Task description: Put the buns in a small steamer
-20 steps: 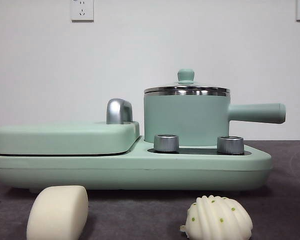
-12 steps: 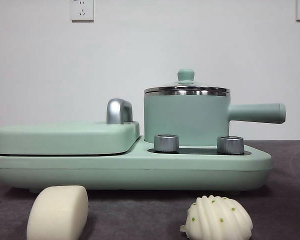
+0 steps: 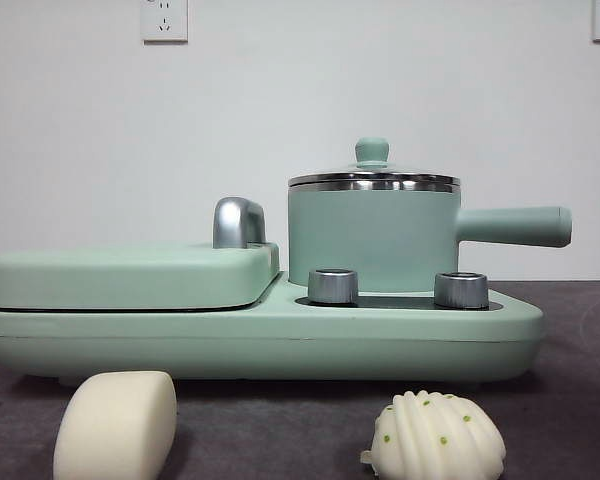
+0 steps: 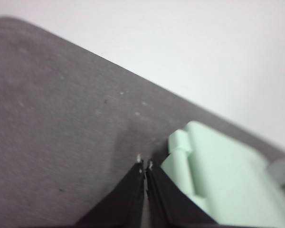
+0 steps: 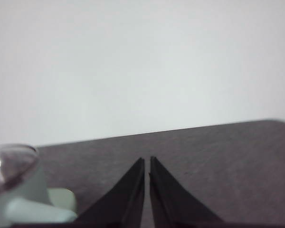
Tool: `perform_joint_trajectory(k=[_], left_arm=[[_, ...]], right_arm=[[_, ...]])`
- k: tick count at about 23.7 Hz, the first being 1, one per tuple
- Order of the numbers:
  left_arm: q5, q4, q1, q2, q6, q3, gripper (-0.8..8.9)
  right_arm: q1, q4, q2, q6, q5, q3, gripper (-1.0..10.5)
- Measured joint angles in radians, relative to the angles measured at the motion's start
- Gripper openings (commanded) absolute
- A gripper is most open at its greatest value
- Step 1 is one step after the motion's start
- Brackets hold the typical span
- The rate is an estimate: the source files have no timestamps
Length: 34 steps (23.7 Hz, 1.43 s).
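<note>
Two buns lie on the tabletop (image 3: 570, 400) at its near edge, a smooth cream bun (image 3: 116, 424) and a ribbed, green-specked bun (image 3: 436, 436), both apart from either gripper. One small steamer (image 3: 373, 235), lid on, stands on the green cooker base (image 3: 260, 340). The left gripper (image 4: 145, 166) and right gripper (image 5: 147, 160) hang over bare tabletop, jaws closed to a slit, holding nothing. No writing is legible.

Matt mint-green steamer (image 3: 370, 240) with polished steel rim; smooth cream bun (image 3: 115, 425), ribbed bun (image 3: 437, 435).

change: none visible | front view identical to both earlier pictures | nothing moved, appeared or left
</note>
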Motion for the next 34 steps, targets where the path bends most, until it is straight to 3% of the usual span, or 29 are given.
perform_joint_trajectory(k=[4, 6, 13, 15, 20, 28, 34], left_arm=[[0.001, 0.064, 0.0, 0.0, -0.217, 0.0, 0.1], [0.003, 0.114, 0.0, 0.0, -0.285, 0.0, 0.1], [0.008, 0.377, 0.0, 0.0, -0.35, 0.0, 0.1], [0.028, 0.384, 0.0, 0.0, -0.352, 0.009, 0.1], [0.077, 0.293, 0.0, 0.014, -0.287, 0.116, 0.11], [0.079, 0.037, 0.0, 0.126, -0.078, 0.399, 0.11], [0.08, -0.088, 0.0, 0.254, 0.051, 0.578, 0.11]], right_arm=[[0.0, 0.0, 0.0, 0.175, 0.0, 0.0, 0.2], [0.0, 0.002, 0.0, 0.219, -0.001, 0.0, 0.2], [0.0, 0.05, 0.0, 0.266, -0.105, 0.034, 0.1], [0.0, 0.049, 0.0, 0.267, -0.113, 0.074, 0.1], [0.0, -0.042, 0.019, 0.27, -0.115, 0.21, 0.1], [0.0, -0.217, 0.18, 0.269, -0.227, 0.449, 0.1], [0.0, -0.285, 0.329, 0.207, -0.271, 0.611, 0.1]])
